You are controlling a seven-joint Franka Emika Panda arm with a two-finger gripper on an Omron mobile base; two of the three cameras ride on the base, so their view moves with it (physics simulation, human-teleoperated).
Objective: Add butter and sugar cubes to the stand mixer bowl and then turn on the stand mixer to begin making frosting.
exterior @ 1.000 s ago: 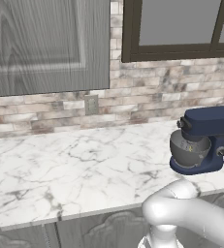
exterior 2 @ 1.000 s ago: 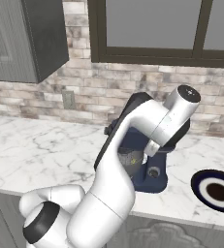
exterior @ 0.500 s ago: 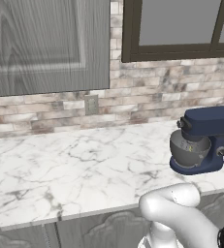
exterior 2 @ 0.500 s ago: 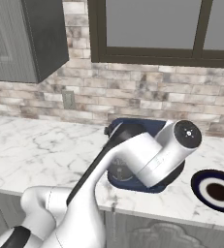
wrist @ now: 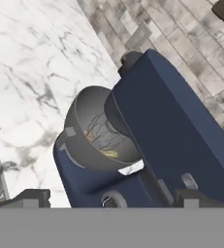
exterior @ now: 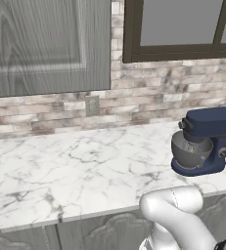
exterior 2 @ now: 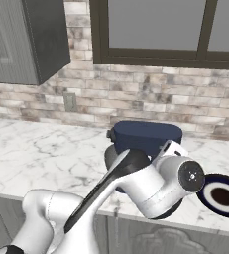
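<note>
Two dark fingertips (wrist: 33, 196) frame the stand mixer (wrist: 152, 145) just ahead of the jaws, which stand spread and empty; its controls lie nearest — a likely switch reach; bowl (wrist: 96, 128) holds a yellowish bit; mixer sits on the counter (exterior: 60, 171) by the wall.

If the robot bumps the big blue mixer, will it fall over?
Probably not. The stand mixer sits on a broad rounded base flat on the marble counter, so it likely feels heavy and would slide, not tip. Its bulky head sits high, so a hard shove near the top might rock it. The grey bowl looks stiff metal.
</note>
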